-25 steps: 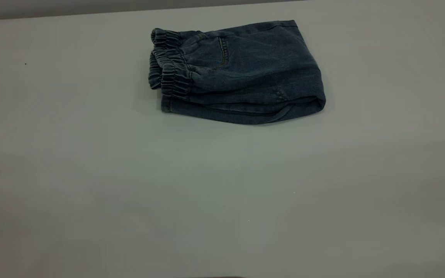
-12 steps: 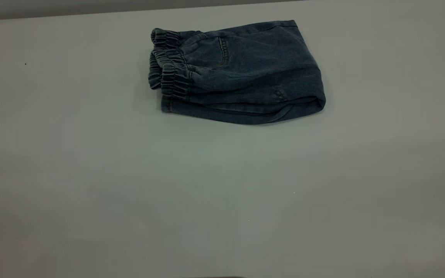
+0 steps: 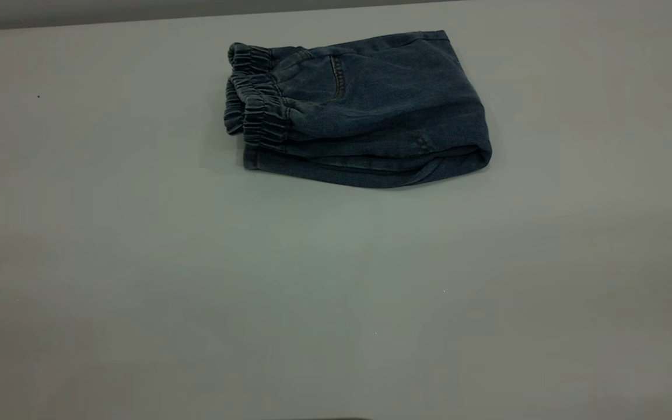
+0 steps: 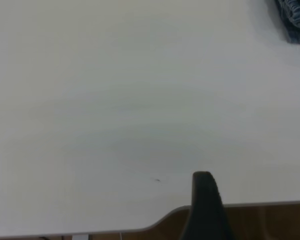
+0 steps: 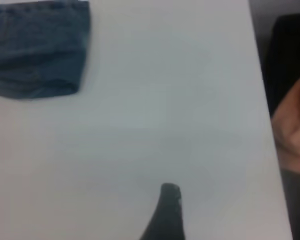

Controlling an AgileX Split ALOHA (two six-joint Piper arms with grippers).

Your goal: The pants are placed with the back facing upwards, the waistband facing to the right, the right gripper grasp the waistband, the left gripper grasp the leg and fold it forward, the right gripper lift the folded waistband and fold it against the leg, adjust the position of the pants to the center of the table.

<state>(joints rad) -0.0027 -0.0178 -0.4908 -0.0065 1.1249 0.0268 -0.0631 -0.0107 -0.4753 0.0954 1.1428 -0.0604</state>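
Pants [image 3: 359, 111] lay folded at table's [image 3: 336, 291] 12 o'clock, long axis 9-to-3, waistband [image 3: 254, 105] toward my left gripper [image 4: 206, 200]; couldn't tell either gripper's opening.

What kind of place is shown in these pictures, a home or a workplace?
Probably a lab or test bench, not a home. The folded pants lie alone on a wide, plain white table. The wrist views show one black finger tip of the left gripper and one of the right gripper.
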